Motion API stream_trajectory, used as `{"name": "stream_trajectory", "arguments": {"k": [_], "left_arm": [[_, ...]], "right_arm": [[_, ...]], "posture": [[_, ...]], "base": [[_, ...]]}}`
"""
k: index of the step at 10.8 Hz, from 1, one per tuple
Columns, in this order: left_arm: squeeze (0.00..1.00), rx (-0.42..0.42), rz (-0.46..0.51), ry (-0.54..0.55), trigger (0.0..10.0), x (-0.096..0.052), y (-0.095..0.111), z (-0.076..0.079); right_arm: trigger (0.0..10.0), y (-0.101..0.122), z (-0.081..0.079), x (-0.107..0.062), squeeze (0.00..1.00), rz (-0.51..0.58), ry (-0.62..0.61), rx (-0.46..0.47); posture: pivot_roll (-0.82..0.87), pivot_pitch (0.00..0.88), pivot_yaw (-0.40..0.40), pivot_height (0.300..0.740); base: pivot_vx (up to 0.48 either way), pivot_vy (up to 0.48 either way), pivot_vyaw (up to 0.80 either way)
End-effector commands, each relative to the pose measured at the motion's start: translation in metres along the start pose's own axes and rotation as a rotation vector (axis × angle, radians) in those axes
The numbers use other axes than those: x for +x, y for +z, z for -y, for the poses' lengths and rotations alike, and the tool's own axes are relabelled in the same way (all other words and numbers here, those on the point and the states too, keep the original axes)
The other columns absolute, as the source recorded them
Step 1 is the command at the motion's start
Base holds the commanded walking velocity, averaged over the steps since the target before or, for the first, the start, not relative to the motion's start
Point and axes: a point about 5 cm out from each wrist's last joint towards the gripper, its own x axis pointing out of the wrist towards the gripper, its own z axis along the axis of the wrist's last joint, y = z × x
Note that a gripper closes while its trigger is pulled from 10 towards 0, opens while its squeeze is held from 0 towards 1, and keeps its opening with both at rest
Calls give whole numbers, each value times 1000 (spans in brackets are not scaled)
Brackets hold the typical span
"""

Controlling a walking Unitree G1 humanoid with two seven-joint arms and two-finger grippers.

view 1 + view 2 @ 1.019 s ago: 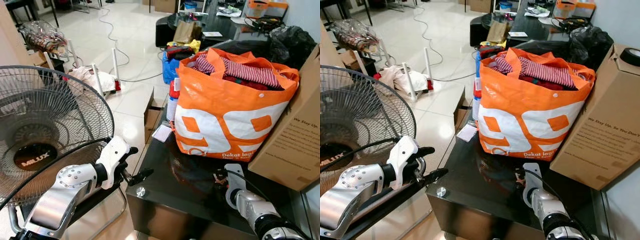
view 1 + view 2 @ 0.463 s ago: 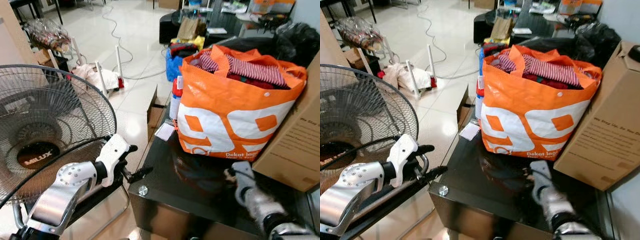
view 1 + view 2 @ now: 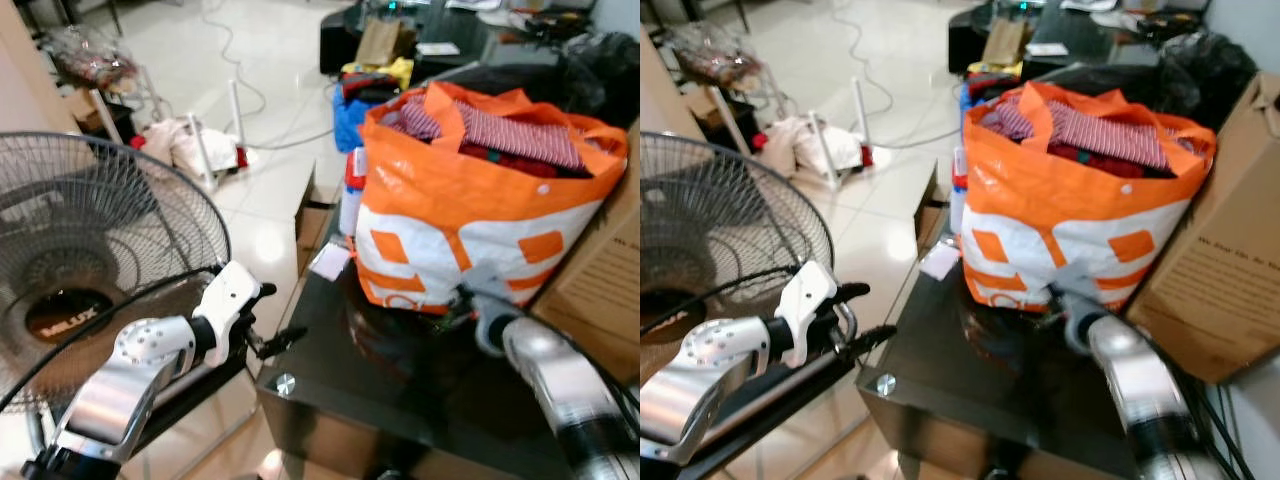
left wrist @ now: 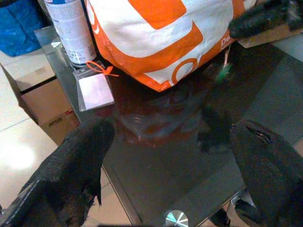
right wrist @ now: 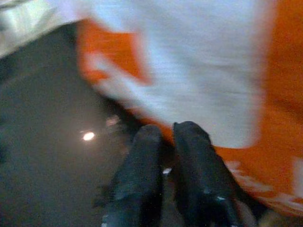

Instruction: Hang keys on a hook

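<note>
My right gripper (image 3: 462, 298) hangs just above the black glass table (image 3: 400, 400), close to the front of the orange shopping bag (image 3: 470, 210). Its fingers (image 5: 189, 156) are pressed together. In the left wrist view a small bunch of keys with a green tag (image 4: 223, 72) dangles on a cord below that gripper, over the table top. Off the table's left edge my left gripper (image 3: 275, 318) stands open, with nothing between its fingers (image 4: 80, 156).
A large standing fan (image 3: 90, 250) is close on my left. A brown cardboard box (image 3: 1220, 270) stands right of the bag. A spray can (image 4: 71, 28) and a plastic card holder (image 4: 94, 90) sit at the table's far left corner. Cables and clutter lie on the tiled floor.
My right gripper has risen from the table top to the bag's front, and the keys now hang below it. The left arm has hardly moved. The camera has shifted slightly.
</note>
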Motion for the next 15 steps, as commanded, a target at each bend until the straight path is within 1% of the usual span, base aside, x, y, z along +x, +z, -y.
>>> {"name": "stream_trajectory", "arguments": {"k": [1, 2, 3, 4, 5, 6, 7, 8, 9, 10, 11, 12, 13, 15], "left_arm": [[0, 14, -6, -3, 10000, 0, 0, -1], [0, 14, -4, -9, 10000, 2, 1, 0], [0, 18, -2, -13, 10000, 4, 2, 0], [0, 18, -1, -12, 10000, 4, 2, 0], [0, 18, 1, -10, 10000, 4, 2, 0], [0, 19, 1, -10, 10000, 4, 2, 0], [0, 17, 1, -11, 10000, 4, 2, 1], [0, 15, 0, -13, 10000, 4, 2, 1], [0, 15, -4, -14, 10000, 3, 1, 2], [0, 15, -9, -15, 10000, 1, 0, 2], [0, 12, -16, -20, 10000, -1, -1, 3], [0, 12, -21, -28, 10000, -2, -2, 5], [0, 13, -28, -40, 10000, -4, -2, 7], [0, 12, -40, -52, 10000, -8, -3, 8]], "right_arm": [[0, 5, -5, -5, 0, -3, 44, -11], [0, 3, -8, -7, 0, -25, 21, 4], [0, -4, -12, -5, 0, -70, -44, 20], [0, -9, -11, -4, 0, -93, -120, 22], [0, -13, -9, -1, 0, -103, -161, 12], [10000, -12, -17, 4, 0, -72, -126, 43], [10000, -12, -29, 10, 20, -29, -54, 113], [10000, -19, -33, 19, 1000, -51, -61, 130], [10000, -17, -34, 27, 1000, -32, -71, 153], [10000, -10, -37, 32, 1000, 31, -25, 183], [10000, -7, -42, 37, 1000, 54, 16, 167], [10000, -8, -47, 44, 1000, 42, 59, 99], [10000, -14, -51, 50, 1000, 5, 115, -1], [10000, -20, -51, 54, 1000, -42, 133, -55]], "posture": [[-14, 0, 28, 740], [-18, 0, 33, 740], [-16, 0, 33, 740], [-16, 0, 33, 740], [-15, 0, 32, 740], [-15, 0, 31, 740], [-15, 0, 30, 740], [-10, 0, 29, 740], [-5, 0, 27, 740], [-6, 0, 27, 740], [-6, 0, 27, 740], [-1, 0, 28, 740], [-1, 0, 34, 740], [1, 0, 39, 740]], "base": [[0, 0, 0], [0, 0, 0], [0, 0, 0], [0, 0, 0], [0, 0, 0], [0, 0, 0], [0, 0, 0], [0, 0, 0], [0, 0, 0], [0, 0, 0], [0, 0, 0], [0, 0, 0], [0, 0, 0], [0, 0, 0]]}}
